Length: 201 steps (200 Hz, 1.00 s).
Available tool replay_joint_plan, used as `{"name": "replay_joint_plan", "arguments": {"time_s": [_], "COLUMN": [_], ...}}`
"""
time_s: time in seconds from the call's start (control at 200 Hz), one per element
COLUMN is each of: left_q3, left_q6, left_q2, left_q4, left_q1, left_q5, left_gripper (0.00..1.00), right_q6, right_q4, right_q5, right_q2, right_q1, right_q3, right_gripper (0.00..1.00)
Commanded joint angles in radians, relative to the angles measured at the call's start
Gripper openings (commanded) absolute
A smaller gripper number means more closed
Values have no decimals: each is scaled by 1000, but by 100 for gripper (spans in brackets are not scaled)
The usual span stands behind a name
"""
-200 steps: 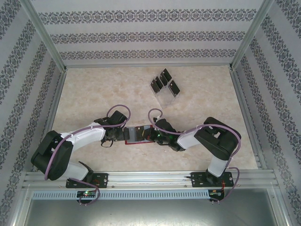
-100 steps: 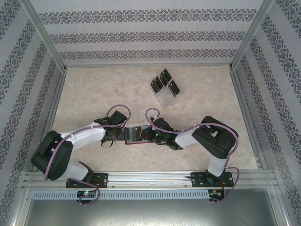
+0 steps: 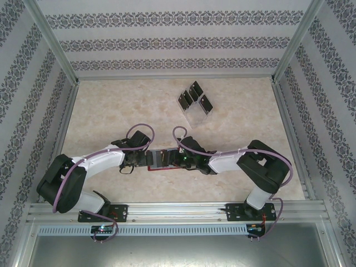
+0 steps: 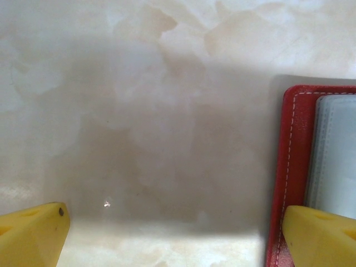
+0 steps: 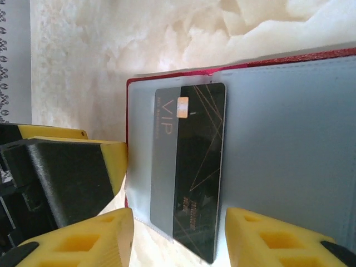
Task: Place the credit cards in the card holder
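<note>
LEFT TO RIGHT: Over the marbled table (image 4: 139, 111), the left gripper (image 4: 175, 228) stands with its jaws wide apart and grasps nothing. One yellow finger (image 4: 320, 236) overlaps the left edge of the card holder (image 3: 160, 158). The red holder lies opened flat between the two arms, grey inside up. From above, both wrists hide its ends, and each wrist camera cuts it off. A black credit card (image 5: 192, 167) marked VIP lies at the holder's left end, partly under a translucent sleeve, its smaller print too faint to read. The right gripper (image 5: 178, 236) hangs over it with jaws parted, a finger on either side of the card's near end; whether either finger touches it is unclear. Farther back and right, more dark cards (image 3: 192, 97) stand in a clear rack (image 3: 196, 115), too small to count.
</note>
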State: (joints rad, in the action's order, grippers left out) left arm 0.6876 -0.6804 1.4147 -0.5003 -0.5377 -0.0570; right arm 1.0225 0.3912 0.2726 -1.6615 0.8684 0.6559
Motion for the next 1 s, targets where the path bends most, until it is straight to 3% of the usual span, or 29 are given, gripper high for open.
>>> {"name": "replay_joint_plan", "arguments": {"time_s": [0.0,0.035,0.285,0.625,0.999], "left_q3": [32,39,117,239,281], "left_q6": [25,27,44,40,9], "left_q2": [-39,-48,-31,107,226], "left_q4": [-68,-76,-101,-59,22], "left_q1": [-15,-15,-18,-92,-166], "left_q5": [-25,-27,-5,14,32], "left_gripper": [99,99,99,99,99], "right_q6": [-39,-44,-54,-31,-18], "right_q4": [-104,-119,-121,-59,-49], "right_q5": [-22,-30,-35,-56,-77], "right_q2": [59,69,51,-31,-15], "right_q1": [0,-4,-46,-67,-68], "right_q3": [23,21,-17,-75,-108], "right_gripper": [48,46,0,0,0]}}
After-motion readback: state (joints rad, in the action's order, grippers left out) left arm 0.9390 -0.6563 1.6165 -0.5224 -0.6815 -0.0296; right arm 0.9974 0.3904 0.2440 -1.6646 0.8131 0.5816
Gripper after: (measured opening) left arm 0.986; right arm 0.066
